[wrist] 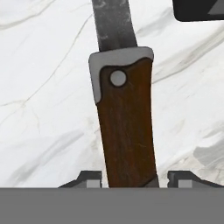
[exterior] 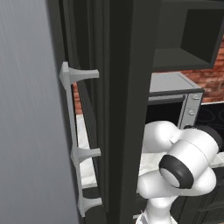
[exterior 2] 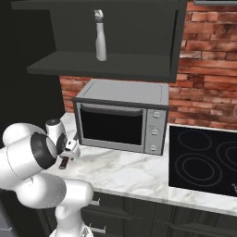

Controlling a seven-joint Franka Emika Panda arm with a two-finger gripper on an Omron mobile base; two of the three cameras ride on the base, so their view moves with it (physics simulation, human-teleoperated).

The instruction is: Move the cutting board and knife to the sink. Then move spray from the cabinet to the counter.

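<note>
Pincer (wrist: 135, 180) straddles knife's (wrist: 124, 118) smooth brown wooden handle, seemingly ungripped.

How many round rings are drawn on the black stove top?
3 sets of rings show on the black cooktop: one full set near its front left, a smaller one at its back left, one cut off by the picture's right edge. More may lie beyond that edge.

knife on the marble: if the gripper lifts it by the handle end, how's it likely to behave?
The knife looks rigid: wood handle, riveted metal bolster, dark blade, so probably no flex. The gripper straddles the handle's butt end, with the blade reaching far beyond, so it may droop blade-down when lifted. It lies flat on the smooth counter, so a push would likely slide or spin it, not roll it.
</note>
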